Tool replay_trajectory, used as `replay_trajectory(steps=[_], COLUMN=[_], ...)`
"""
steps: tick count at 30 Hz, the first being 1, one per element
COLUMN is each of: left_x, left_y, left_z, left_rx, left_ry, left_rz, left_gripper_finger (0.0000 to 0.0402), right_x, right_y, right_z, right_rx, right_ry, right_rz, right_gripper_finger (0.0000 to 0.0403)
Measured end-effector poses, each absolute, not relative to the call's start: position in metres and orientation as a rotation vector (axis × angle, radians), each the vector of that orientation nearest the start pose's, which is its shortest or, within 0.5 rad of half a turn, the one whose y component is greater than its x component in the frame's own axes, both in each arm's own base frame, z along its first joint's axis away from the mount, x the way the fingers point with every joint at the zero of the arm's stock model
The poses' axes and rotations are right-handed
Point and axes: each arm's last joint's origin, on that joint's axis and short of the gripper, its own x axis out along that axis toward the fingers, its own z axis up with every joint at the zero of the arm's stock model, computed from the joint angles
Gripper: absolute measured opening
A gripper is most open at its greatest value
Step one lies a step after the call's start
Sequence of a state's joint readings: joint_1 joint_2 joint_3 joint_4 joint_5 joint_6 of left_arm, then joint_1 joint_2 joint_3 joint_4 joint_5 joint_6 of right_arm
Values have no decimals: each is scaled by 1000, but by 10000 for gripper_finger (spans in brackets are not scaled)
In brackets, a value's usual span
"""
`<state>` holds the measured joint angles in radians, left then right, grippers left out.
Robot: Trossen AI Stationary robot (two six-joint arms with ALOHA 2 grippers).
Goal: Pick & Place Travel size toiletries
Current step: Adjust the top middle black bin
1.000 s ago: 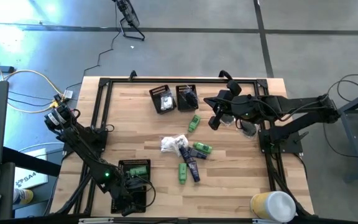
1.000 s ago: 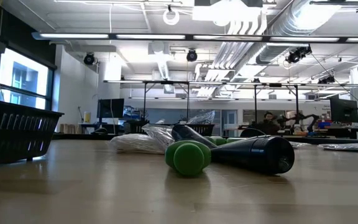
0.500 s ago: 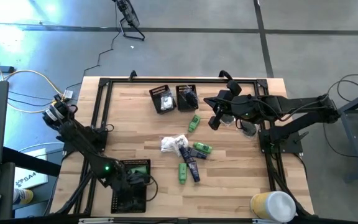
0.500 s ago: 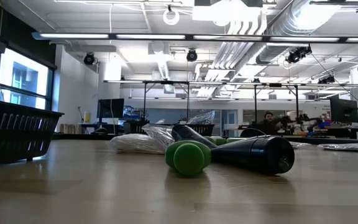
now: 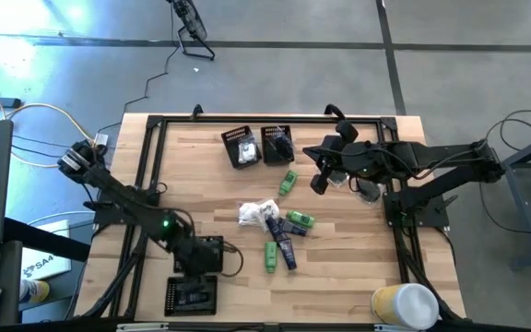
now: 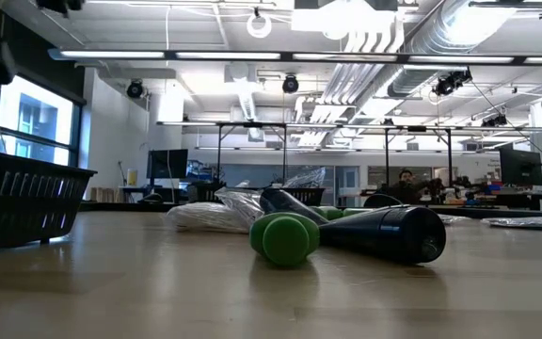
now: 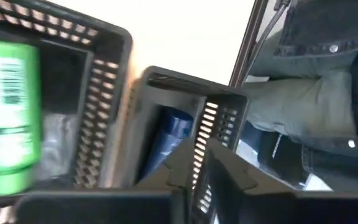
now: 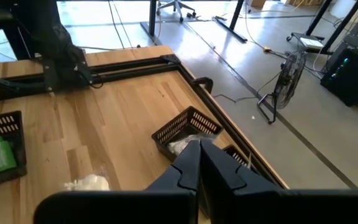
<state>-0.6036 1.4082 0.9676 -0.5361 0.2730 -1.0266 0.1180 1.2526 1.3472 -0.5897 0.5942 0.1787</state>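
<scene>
I had the left gripper (image 7: 194, 179) hanging over the two near trays (image 7: 107, 74) at my left front corner of the table (image 5: 201, 194). Its fingers were pressed nearly together with nothing between them. Below it, one tray held a stowed green tube (image 7: 8, 118) and the tray beside it held a stowed navy tube (image 7: 169, 134). A person in jeans (image 7: 316, 93) stood just past the table edge there.

The right gripper (image 8: 196, 163) hovered near the far side, fingers shut on nothing that I could see. The two far trays (image 5: 240, 148) sat side by side close to it. One had a white packet (image 8: 182, 144) in it and the other something dark that I could not make out.

So I judged the job partly done: every tray had at least one item, but a good share remained loose. The pile (image 5: 275, 226) lay in the middle of the table, well apart from all the trays. In it I counted loose white packets (image 5: 252, 214), two loose navy tubes (image 5: 284, 247) and two green tubes (image 5: 300, 219), partly overlapping. A third loose green tube (image 5: 288, 182) lay alone between the pile and the far trays. Something pale lay under the right arm, but I could not tell what.

My next move was probably to swing the empty left gripper over to the pile for another item.
</scene>
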Motion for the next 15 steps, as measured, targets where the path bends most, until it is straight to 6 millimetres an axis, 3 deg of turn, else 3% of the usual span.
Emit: replay_trajectory(steps=[3,7,15], left_x=[224,220,208], left_y=[-145,-111,-38], left_z=[241,253,280], left_rx=[-700,-696,-693], left_ry=[1293,1268,1053], left_rz=[-196,-99,159], left_gripper_finger=[6,9,1], right_x=[256,256,255], right_y=[14,15,15], right_z=[392,391,391], right_rx=[-2,-4,-4], right_ry=[440,452,456], right_rz=[-488,-479,-480], right_gripper_finger=[3,3,3])
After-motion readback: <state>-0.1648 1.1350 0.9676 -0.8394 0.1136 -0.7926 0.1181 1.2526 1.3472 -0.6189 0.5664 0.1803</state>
